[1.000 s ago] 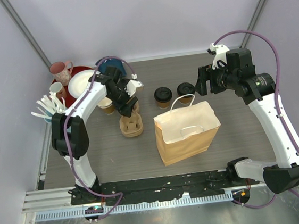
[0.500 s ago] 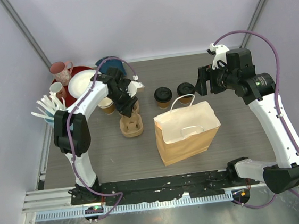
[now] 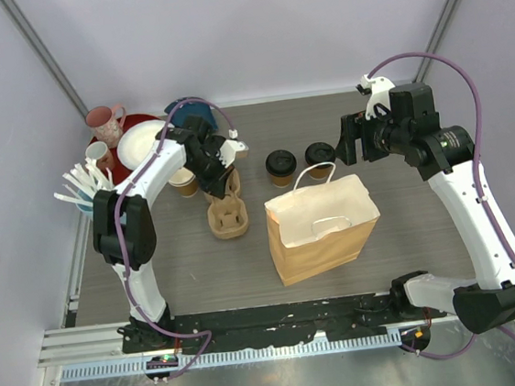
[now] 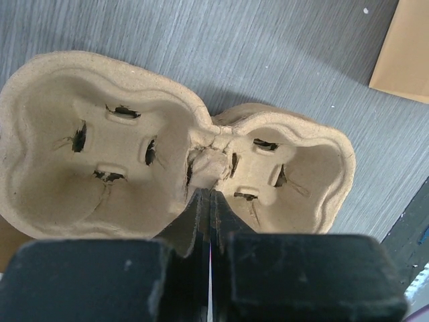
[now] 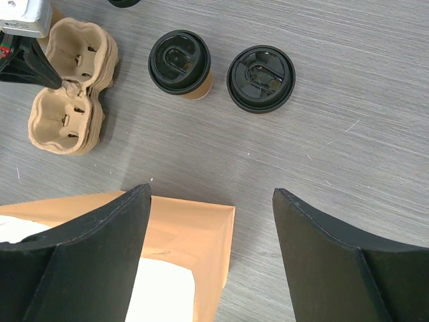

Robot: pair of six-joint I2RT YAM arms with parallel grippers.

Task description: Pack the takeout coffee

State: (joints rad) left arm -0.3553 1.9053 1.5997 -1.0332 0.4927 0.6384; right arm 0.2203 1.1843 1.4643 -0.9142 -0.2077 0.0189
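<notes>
Two takeout coffee cups, tan with black lids, stand side by side behind the bag: one (image 3: pixel 280 164) (image 5: pixel 179 62) on the left, the other (image 3: pixel 320 155) (image 5: pixel 261 78) on the right. A stack of pulp cup carriers (image 3: pixel 226 213) (image 4: pixel 134 154) (image 5: pixel 70 87) lies to their left. My left gripper (image 3: pixel 223 191) (image 4: pixel 210 194) is shut, its tips pinching the top carrier's middle ridge. My right gripper (image 3: pixel 349 140) (image 5: pixel 211 191) hovers open and empty above the table, near the bag's back corner and in front of the cups.
An open brown paper bag (image 3: pixel 321 228) (image 5: pixel 181 235) stands mid-table with a white slip inside. At the back left sit a pink mug (image 3: pixel 105 124), plates (image 3: pixel 141 141), a small white cup (image 3: pixel 97 154), white cutlery (image 3: pixel 82 188) and a lidless tan cup (image 3: pixel 183 182).
My left gripper has closed from half open to shut on the carrier's middle ridge, shifting slightly. The right arm has not moved.
</notes>
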